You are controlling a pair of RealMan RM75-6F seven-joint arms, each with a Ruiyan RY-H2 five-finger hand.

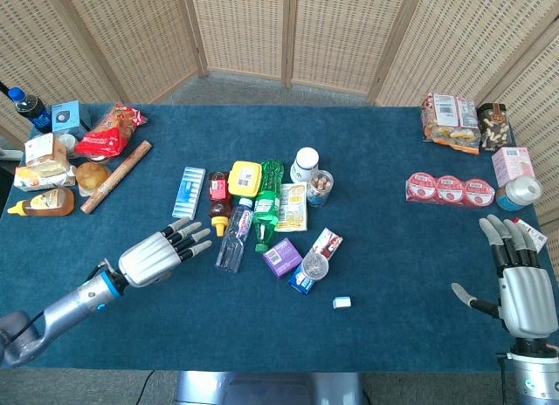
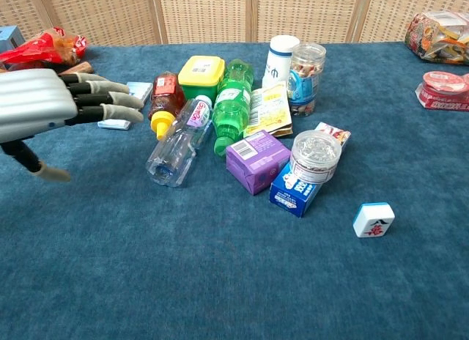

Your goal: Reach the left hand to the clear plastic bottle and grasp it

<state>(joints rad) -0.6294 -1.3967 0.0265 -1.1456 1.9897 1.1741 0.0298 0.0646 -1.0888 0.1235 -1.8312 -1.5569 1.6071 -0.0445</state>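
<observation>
The clear plastic bottle [image 1: 234, 236] [image 2: 178, 142] lies on its side in the middle cluster, cap end toward the far side. My left hand [image 1: 162, 252] [image 2: 45, 105] hovers open just left of it, fingers stretched toward the bottle and thumb hanging down, a short gap away. It holds nothing. My right hand [image 1: 520, 281] rests open at the table's right front edge, far from the bottle.
A green bottle [image 2: 232, 105], yellow box [image 2: 201, 76], red sauce bottle [image 2: 164, 98] and purple box [image 2: 256, 160] crowd the clear bottle. A blue strip pack [image 1: 189, 192] lies behind my left hand. Snacks [image 1: 106, 132] line the left edge and packs [image 1: 449, 188] the right.
</observation>
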